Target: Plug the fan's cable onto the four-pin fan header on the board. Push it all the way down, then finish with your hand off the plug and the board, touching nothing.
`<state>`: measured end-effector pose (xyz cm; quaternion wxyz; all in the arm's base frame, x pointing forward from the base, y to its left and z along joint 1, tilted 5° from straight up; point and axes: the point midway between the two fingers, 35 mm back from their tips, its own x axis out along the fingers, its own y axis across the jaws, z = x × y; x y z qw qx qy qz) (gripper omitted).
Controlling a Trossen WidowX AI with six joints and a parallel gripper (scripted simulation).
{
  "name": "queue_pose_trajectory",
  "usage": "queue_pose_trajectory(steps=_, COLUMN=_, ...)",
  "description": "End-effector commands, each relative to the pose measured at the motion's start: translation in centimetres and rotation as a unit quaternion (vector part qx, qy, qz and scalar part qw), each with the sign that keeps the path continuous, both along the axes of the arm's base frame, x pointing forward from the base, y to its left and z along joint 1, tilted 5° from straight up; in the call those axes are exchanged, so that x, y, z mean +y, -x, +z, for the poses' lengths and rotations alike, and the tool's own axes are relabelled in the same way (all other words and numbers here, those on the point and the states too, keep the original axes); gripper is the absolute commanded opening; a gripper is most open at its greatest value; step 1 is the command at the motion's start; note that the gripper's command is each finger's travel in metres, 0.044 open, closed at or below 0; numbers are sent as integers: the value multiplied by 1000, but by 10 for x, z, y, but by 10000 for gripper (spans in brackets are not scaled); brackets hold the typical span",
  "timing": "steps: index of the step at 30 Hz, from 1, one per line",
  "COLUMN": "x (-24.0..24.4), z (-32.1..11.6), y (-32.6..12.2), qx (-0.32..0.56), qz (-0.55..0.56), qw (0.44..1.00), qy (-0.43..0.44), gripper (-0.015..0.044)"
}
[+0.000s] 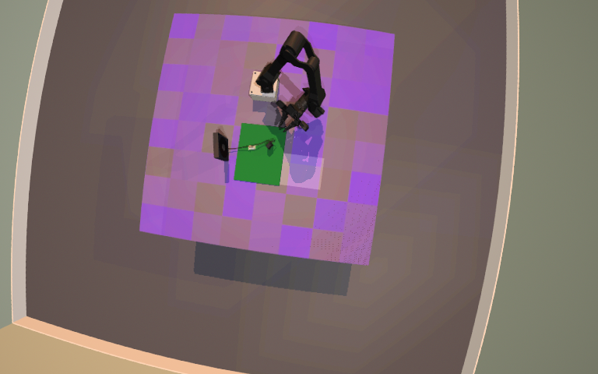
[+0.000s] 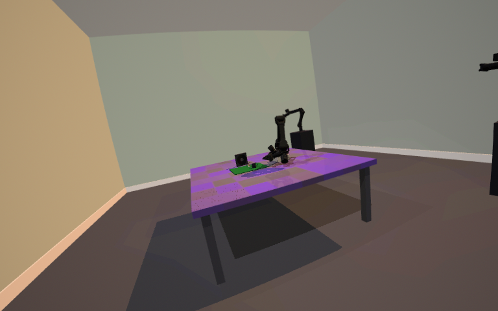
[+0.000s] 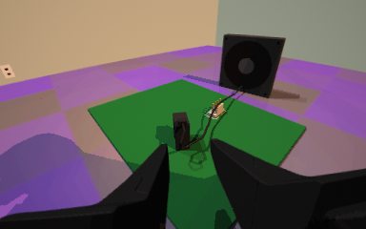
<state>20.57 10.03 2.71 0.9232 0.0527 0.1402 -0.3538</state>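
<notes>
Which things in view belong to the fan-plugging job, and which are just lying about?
For the job:
- fan
- cable's black plug
- pin header
- green board
- gripper

Not for it:
- wall outlet
- second arm on a black stand

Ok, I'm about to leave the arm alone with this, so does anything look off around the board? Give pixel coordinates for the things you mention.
Yes: the black plug (image 1: 269,144) (image 2: 253,165) (image 3: 181,130) stands on the green board (image 1: 258,169) (image 2: 238,170) (image 3: 124,112), off the white header (image 1: 251,147) (image 3: 217,111) it belongs on. Nothing looks spilled or broken.
</notes>
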Motion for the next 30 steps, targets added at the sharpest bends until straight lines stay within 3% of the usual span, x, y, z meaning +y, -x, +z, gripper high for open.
queue_pose_trajectory(steps=1, x=5, z=11, y=4, qx=-8, qz=-3, qw=1000, qy=-3, gripper=140)
queue_pose_trajectory(steps=2, x=5, z=12, y=4, qx=-9, qz=-3, qw=1000, qy=-2, gripper=140)
queue_pose_trajectory(steps=14, x=-15, z=9, y=3, qx=116, qz=-91, qw=989, qy=-14, gripper=440)
queue_pose_trajectory(steps=30, x=-30, z=9, y=3, qx=300, qz=-152, qw=937, qy=-93, gripper=440)
